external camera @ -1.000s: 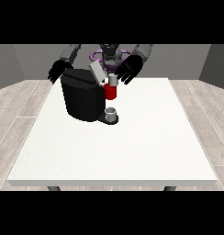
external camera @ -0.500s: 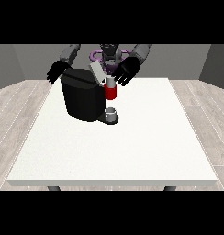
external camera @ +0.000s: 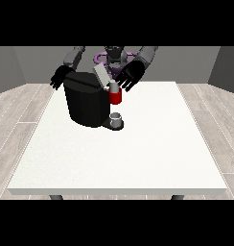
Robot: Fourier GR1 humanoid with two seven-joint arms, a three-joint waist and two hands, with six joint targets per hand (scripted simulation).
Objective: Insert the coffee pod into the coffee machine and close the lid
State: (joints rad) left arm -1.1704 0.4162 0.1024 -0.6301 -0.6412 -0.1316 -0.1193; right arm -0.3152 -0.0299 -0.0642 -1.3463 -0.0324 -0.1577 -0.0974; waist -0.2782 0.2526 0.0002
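- Your hand at the view's right (external camera: 130,77) hangs above the table's far edge, fingers spread and relaxed, holding the grey coffee pod at its fingertips.
- Black coffee machine (external camera: 86,99) sits just to that hand's left in the view, on the white table (external camera: 138,153).
- Machine's lid (external camera: 102,76) is up, a grey flap tilted, right beside the hand's fingers; can't tell if they touch.
- Red part of the brew head (external camera: 116,97) sits just below that hand, at the machine's front.
- Small grey cup (external camera: 116,118) stands on the machine's base, straight under the red part, further below the hand.
- Coffee pod: it's at the fingertips of your hand at the view's right, its lower end in the red part.
- Your hand at the view's left (external camera: 58,78) is behind the machine's far top corner, fingers spread, nothing in it. Contact with the machine can't be judged.
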